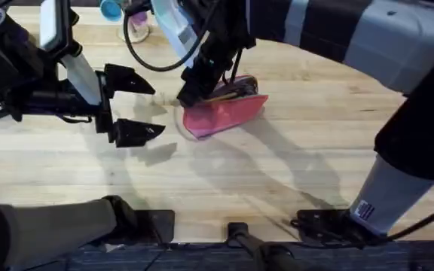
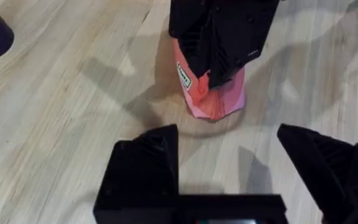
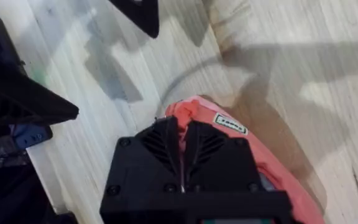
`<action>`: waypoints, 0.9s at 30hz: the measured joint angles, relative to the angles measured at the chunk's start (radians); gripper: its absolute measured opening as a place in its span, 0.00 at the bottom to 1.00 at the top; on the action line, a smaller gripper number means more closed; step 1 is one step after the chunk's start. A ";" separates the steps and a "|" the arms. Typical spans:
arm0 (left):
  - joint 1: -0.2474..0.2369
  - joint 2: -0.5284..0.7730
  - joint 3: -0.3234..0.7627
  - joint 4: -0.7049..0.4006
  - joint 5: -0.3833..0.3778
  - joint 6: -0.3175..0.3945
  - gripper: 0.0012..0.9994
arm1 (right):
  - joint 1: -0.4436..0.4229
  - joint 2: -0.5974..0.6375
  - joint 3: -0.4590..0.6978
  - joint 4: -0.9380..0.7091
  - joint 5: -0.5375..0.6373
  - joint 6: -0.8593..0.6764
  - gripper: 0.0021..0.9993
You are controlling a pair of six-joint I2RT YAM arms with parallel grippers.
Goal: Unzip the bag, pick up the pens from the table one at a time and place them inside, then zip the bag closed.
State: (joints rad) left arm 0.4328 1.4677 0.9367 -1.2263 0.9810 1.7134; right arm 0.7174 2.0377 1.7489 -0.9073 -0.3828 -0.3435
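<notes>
The right gripper (image 3: 182, 163), jaws pressed together at the near end of the bag (image 1: 228, 114), sits on its zipper line, the pouch's long axis running rightward across the table (image 1: 292, 188), while the left gripper (image 1: 148, 107) waits spread apart just beside that end.

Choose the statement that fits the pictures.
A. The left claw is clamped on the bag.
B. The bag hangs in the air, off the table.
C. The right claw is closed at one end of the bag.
C: the right claw is shut on the bag end, while the left claw is open beside it.
</notes>
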 joint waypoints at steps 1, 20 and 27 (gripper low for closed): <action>0.000 0.000 0.000 0.000 0.000 0.000 1.00 | 0.000 0.000 0.000 0.002 0.000 0.000 0.03; 0.000 0.000 0.000 0.000 0.000 0.000 1.00 | -0.001 -0.012 0.000 0.014 0.000 0.000 0.03; 0.000 0.000 0.000 0.000 0.000 0.000 1.00 | -0.002 -0.049 -0.005 0.024 0.002 0.030 0.03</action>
State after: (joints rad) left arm 0.4328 1.4677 0.9367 -1.2263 0.9810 1.7136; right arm 0.7157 1.9888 1.7443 -0.8834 -0.3809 -0.3131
